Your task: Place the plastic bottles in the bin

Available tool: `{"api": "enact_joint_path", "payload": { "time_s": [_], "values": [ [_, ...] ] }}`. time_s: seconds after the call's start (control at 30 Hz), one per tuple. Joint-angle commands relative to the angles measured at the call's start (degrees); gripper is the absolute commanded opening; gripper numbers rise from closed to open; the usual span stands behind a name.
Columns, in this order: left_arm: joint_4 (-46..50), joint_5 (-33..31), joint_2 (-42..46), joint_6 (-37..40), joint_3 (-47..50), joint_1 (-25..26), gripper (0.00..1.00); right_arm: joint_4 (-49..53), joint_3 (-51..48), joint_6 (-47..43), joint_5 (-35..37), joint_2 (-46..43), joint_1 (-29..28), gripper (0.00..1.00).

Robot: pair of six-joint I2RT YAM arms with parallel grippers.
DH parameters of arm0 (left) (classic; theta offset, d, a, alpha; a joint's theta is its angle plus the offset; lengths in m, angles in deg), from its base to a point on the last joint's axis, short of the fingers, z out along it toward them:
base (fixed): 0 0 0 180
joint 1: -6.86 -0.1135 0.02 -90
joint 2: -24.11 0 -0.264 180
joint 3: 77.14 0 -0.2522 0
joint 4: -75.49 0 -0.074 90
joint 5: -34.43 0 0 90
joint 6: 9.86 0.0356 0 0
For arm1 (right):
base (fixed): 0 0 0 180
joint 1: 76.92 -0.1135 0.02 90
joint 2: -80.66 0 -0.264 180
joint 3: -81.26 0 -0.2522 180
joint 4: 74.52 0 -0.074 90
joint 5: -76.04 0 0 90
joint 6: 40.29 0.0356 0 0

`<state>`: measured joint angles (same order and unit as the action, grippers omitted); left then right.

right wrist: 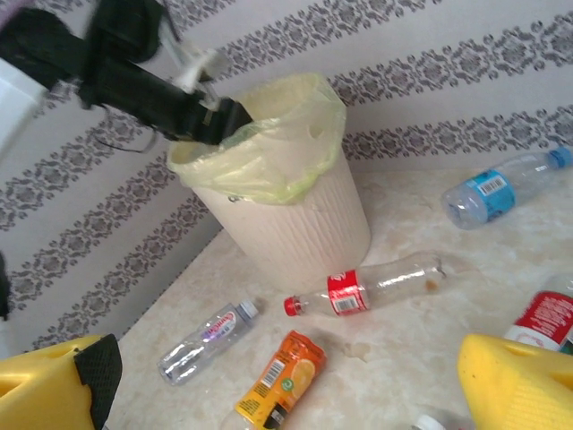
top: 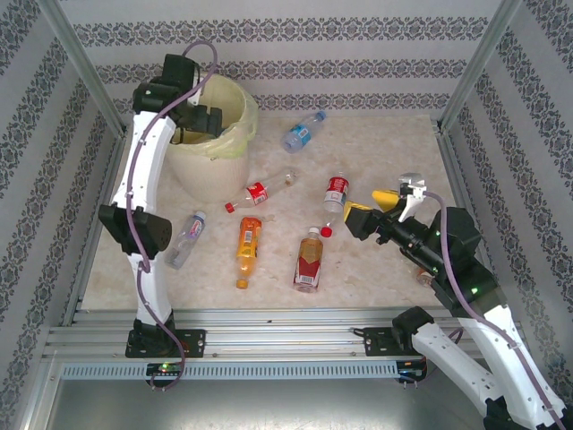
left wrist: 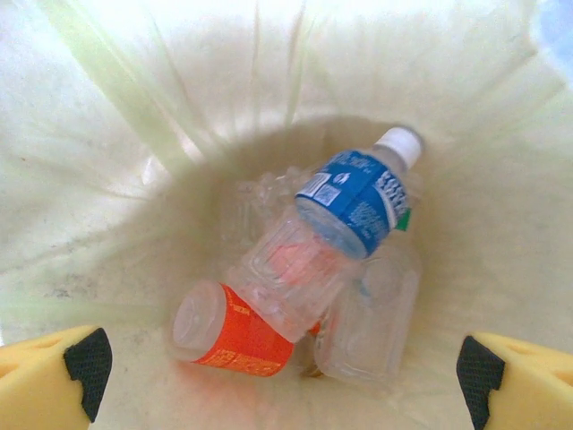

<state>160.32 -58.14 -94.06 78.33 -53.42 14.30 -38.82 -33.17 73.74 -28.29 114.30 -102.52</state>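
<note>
Pale marbled tabletop, wallpapered walls. Standing at 11 o'clock: round white bin with pale yellow liner. Hovering over its mouth: left gripper, jaws spread, empty; clear blue-labelled plastic bottle lying inside. Hanging at 3 o'clock: right gripper, spread, empty.

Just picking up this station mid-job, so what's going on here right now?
The left gripper hangs over the bin, jaws open and empty. Down inside lie several bottles, a blue-labelled bottle on top and an orange-labelled bottle partly under it. The right gripper is open too, holding nothing, high over the table near a red-labelled bottle. Six bottles that I can count lie on the table, waiting to go in.
</note>
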Motion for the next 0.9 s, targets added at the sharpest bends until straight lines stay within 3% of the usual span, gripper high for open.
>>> {"api": "enact_joint_path", "payload": {
  "time_s": [0.0, 0.23, 0.43, 0.6, 0.87],
  "values": [
    [-2.42, 5.19, 5.28, -1.49, -1.26, 0.87, 1.00, 4.95, 0.81, 0.38, 5.29, 1.00, 0.47, 0.96],
    [-10.89, 12.24, 13.07, -0.74, 8.56, 8.82, 1.00, 11.15, -0.72, 2.98, 13.20, 2.29, 0.80, 0.97],
    [-23.11, 26.66, 19.86, -2.90, 25.22, 15.00, 1.00, 16.19, -1.80, 5.41, 22.43, 4.68, 2.86, 0.97],
    [-40.40, 40.81, 25.67, -8.29, 42.70, 18.11, 1.00, 19.20, -3.20, 8.09, 22.99, 7.45, 10.56, 0.97],
    [-54.53, 48.95, 27.67, -13.55, 57.34, 23.75, 1.00, 18.77, -4.76, 6.76, 20.72, 13.11, 23.52, 0.97]
  ]
}}
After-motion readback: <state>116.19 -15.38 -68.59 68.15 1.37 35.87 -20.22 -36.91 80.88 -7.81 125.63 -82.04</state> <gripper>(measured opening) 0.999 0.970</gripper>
